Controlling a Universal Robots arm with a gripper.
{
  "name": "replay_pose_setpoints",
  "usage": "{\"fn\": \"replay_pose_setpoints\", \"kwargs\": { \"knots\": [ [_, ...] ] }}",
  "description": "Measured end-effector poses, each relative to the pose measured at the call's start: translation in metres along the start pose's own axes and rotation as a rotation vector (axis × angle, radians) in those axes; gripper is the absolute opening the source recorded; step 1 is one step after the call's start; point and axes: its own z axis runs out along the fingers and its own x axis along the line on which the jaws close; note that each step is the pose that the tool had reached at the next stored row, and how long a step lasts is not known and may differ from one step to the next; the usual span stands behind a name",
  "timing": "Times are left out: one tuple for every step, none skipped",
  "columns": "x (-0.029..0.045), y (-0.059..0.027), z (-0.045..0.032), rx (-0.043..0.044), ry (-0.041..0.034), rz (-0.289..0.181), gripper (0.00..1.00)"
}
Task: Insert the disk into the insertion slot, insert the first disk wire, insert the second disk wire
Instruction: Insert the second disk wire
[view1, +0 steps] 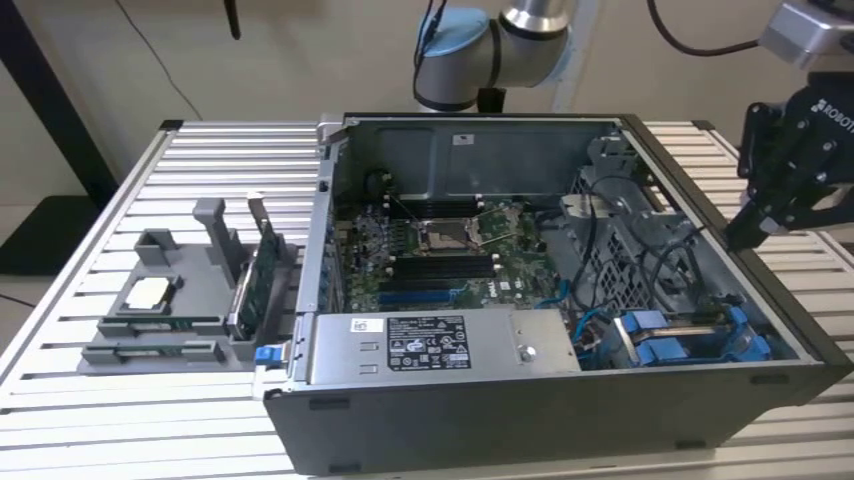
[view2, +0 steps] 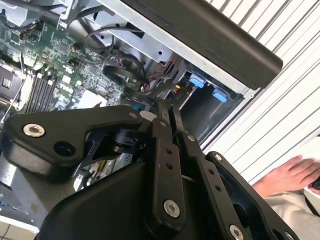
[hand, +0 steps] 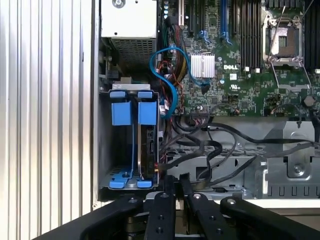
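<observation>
Gripper (hand: 175, 181): black metal jaws closed, above dark grey drive cage (hand: 131, 145) with blue plastic fittings; ribbed worktop (hand: 45, 100) alongside

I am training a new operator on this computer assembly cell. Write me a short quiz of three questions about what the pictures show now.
1. True or false: the gripper is wide open.
2. Where does the grey tray stand?
A. inside the case
B. on the table, at the exterior view's left of the case
C. on top of the power supply
3. In the first wrist view, what colour is the cable that loops beside the drive cage?

Key:
1. False: its fingers are closed together.
2. B
3. Blue
</observation>
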Motion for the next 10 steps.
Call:
{"fn": "replay_pose_setpoints", "kwargs": {
  "knots": [
    [0.0,0.0015,-0.0011,0.0,0.0,0.0,0.16],
    [0.0,0.0031,-0.0021,0.0,0.0,0.0,0.16],
    [0.0,0.0045,-0.0031,0.0,0.0,0.0,0.16],
    [0.0,0.0058,-0.004,0.0,0.0001,0.0,0.16],
    [0.0,0.0072,-0.005,0.0,0.0,0.0,0.16],
    [0.0,0.0086,-0.0056,0.0,-0.0001,0.0,0.16],
    [0.0,0.01,-0.0061,0.0,-0.0002,0.0,0.16],
    [0.0001,0.0116,-0.0064,0.0,0.0,0.0,0.16],
    [0.0002,0.0133,-0.0066,0.0,0.0,0.0,0.16],
    [0.0004,0.0152,-0.0066,0.0,0.0,0.0,0.16]
  ]
}}
